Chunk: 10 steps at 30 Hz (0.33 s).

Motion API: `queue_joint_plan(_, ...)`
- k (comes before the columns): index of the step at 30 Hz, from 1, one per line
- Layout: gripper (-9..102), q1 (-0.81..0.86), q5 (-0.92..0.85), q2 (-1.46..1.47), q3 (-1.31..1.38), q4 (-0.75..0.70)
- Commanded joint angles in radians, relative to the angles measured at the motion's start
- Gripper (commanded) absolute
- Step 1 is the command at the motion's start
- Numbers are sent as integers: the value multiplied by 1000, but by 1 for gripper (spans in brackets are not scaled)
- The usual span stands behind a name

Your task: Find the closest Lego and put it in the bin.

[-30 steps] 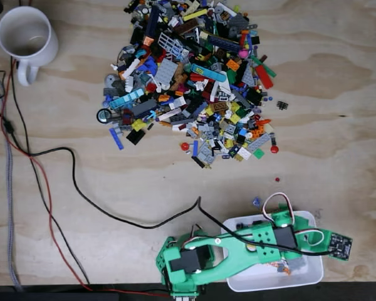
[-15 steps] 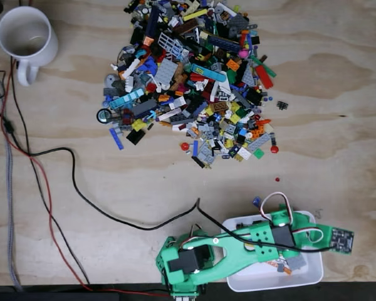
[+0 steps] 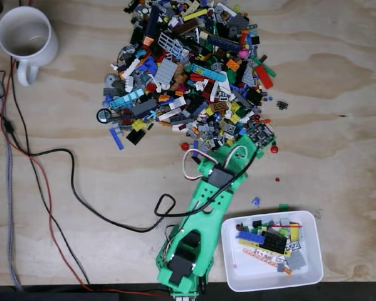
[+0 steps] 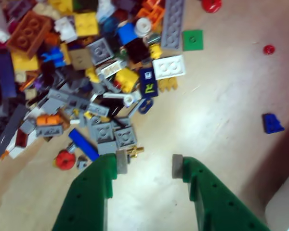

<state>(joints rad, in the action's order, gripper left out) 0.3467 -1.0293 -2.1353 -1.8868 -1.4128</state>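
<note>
Wrist view is showing me the gripper (image 4: 150,166) hanging released, its two green fingers spread with bare plywood between the grey pads and nothing held. Just off the left pad (image 4: 121,162) a small gold piece (image 4: 135,151) is lying, and right behind it two grey square plates (image 4: 114,135) are sitting side by side at the near lip of the Lego pile (image 4: 72,72); a blue bar (image 4: 83,144) and a red round piece (image 4: 65,160) are lying further to the left of that finger. I am judging the gold piece or the grey plates as the closest candidates, and that is where I am seeing the risk: they are packed so tightly that a descent could have the left finger landing on top of a plate, or a squeeze could be catching two pieces at once and dropping one on the way. Off to the right of the jaws a lone blue piece (image 4: 272,123) is lying well apart from everything, an easier pick. Fixed view is showing the arm (image 3: 203,213) stretched toward the pile's lower edge, with the bin (image 3: 233,276) sitting back beside the arm's base, already holding bricks; a loose grip could be spilling on that swing back, and the black cable (image 3: 81,194) looping near the base could be snagging.
</note>
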Motion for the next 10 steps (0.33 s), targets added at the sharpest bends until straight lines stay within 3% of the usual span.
queue_joint_plan(1,15,-152,44,-83,2,15)
queue_joint_plan(10,15,-236,54,-31,-11,51)
